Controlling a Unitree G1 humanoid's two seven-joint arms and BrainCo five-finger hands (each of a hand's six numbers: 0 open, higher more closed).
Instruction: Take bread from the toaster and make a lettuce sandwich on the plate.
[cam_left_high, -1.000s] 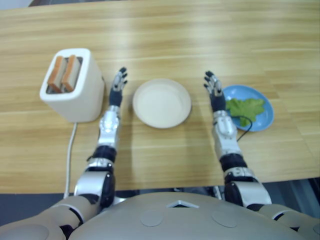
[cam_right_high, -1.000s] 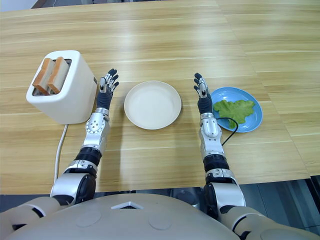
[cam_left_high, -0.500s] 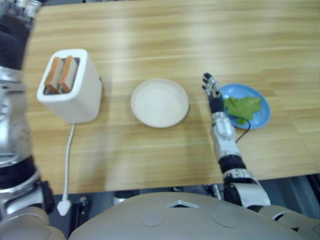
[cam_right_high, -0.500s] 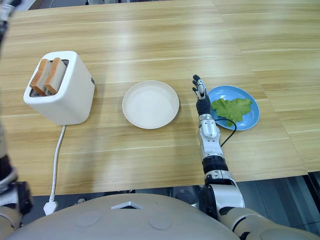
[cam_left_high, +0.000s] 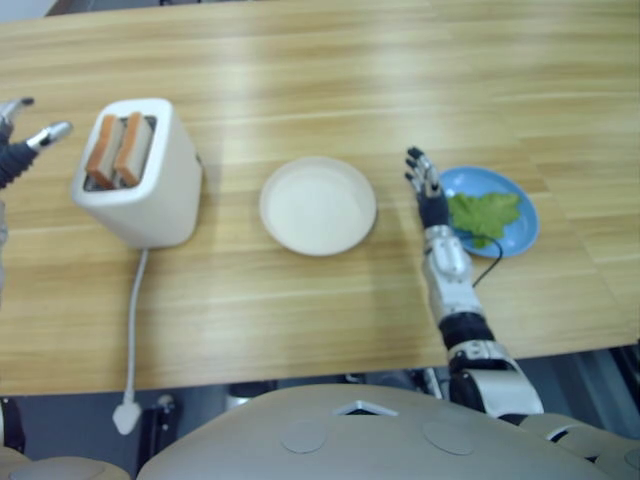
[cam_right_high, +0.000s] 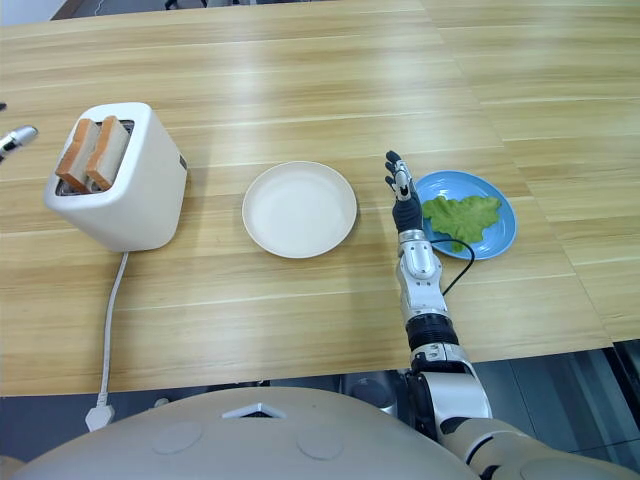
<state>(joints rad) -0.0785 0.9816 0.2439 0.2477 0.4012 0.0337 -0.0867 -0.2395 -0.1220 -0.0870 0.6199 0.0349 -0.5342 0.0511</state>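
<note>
Two head-mounted eyes look down, sharing the table (cam_right_high: 300, 60) from toaster (cam_right_high: 125, 195) to lettuce (cam_right_high: 460, 217).

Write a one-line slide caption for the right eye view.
Bread in the toaster, plate at centre, lettuce on a blue dish beside the right hand.

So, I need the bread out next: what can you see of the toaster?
The toaster is a white, rounded box, plastic by its look, upright on the wooden table, left of the plate. Two browned bread slices stand in its top slots. Its white cord runs off the table's front edge. Nothing else touches it.
</note>
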